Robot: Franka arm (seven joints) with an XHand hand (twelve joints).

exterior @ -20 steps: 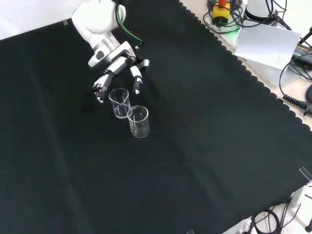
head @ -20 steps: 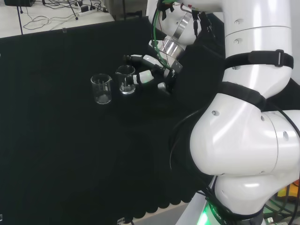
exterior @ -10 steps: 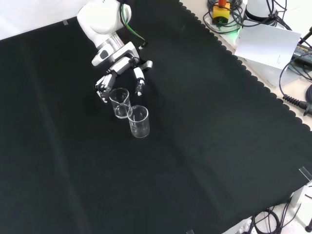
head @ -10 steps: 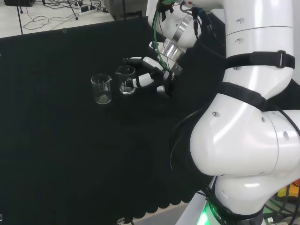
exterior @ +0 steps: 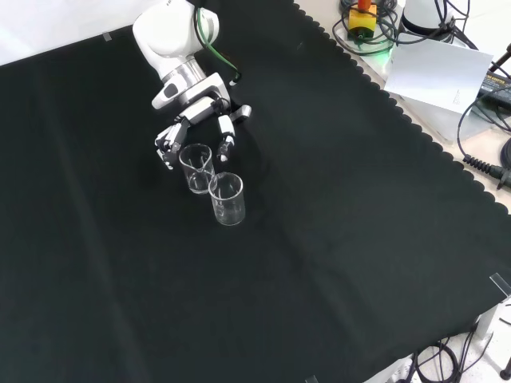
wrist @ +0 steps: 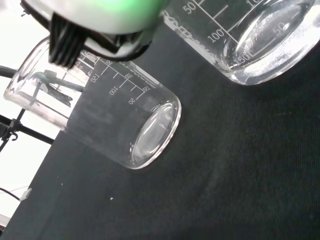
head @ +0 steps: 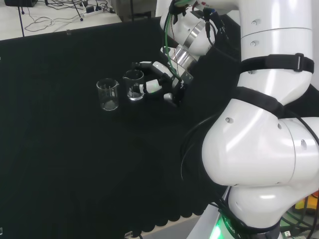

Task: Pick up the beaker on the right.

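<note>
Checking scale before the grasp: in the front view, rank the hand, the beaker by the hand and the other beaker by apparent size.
1. The hand, largest.
2-3. The beaker by the hand and the other beaker look alike; the latter seems slightly bigger, perhaps from nearness, so unranked.

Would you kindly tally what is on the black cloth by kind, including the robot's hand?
Clear glass beakers: 2, one next to the hand and one farther from it
Robot hand: 1, fingers spread around the nearer beaker
Total: 3
</note>
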